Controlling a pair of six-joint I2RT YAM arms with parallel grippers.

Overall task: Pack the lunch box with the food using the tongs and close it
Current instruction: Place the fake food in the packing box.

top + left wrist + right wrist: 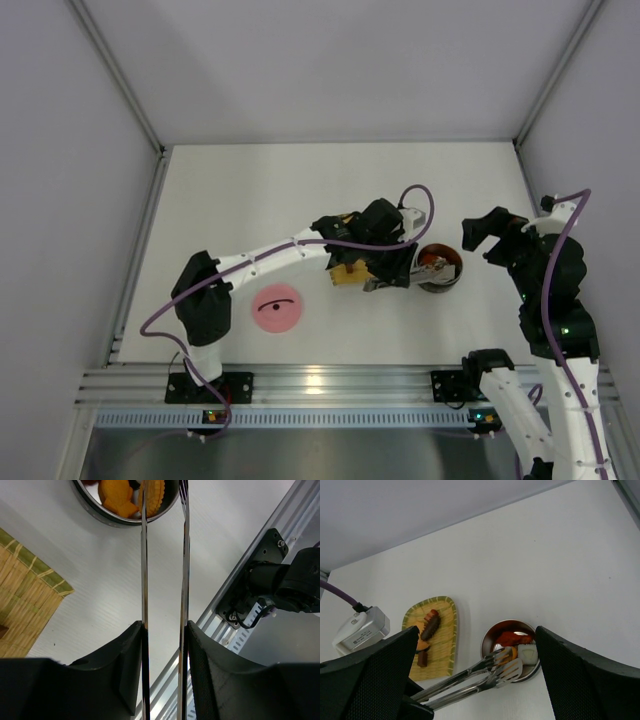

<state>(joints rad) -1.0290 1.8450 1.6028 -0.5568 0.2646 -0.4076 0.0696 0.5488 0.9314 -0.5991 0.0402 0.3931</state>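
The lunch box (457, 272) is a small steel bowl right of centre, uncovered; its pink lid (277, 309) lies flat on the table to the left. My left gripper (388, 268) is shut on the tongs (144, 570), whose flat tips (512, 666) reach over the bowl (485, 640) with nothing held between them. Red, white and orange food (527, 654) lies in the bowl (97, 514). More food (430, 626), brown and orange pieces, rests on the yellow woven tray (447, 630). My right gripper (484, 238) hangs open just right of the bowl, holding nothing.
The yellow tray (348, 274) sits partly under my left arm, close to the bowl's left side. White walls enclose the table on three sides. An aluminium rail (330, 385) runs along the near edge, carrying the right arm's base (280, 582).
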